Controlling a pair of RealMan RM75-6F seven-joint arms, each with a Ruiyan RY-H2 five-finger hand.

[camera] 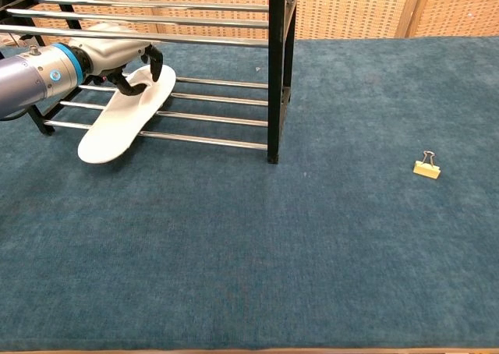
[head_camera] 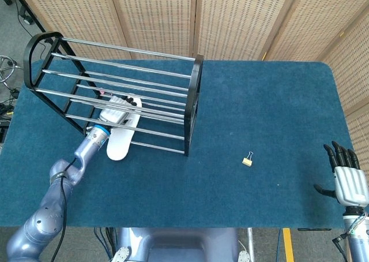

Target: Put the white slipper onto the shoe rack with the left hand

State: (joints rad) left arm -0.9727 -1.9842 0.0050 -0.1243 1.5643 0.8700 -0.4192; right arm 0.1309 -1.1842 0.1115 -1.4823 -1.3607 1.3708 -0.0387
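Note:
The white slipper (head_camera: 119,141) (camera: 125,120) lies tilted across the lowest rails of the black and chrome shoe rack (head_camera: 194,89) (camera: 277,73), its heel sticking out over the front rail toward the table. My left hand (head_camera: 115,112) (camera: 117,58) reaches in under the rack's upper rails and grips the slipper's toe end, fingers curled over its strap. My right hand (head_camera: 345,178) hangs at the table's right front corner, fingers apart, holding nothing; the chest view does not show it.
A small binder clip (head_camera: 247,160) (camera: 426,167) lies on the blue cloth table (head_camera: 259,100) right of centre. Woven screens (head_camera: 230,19) stand behind the table. The rack takes up the back left.

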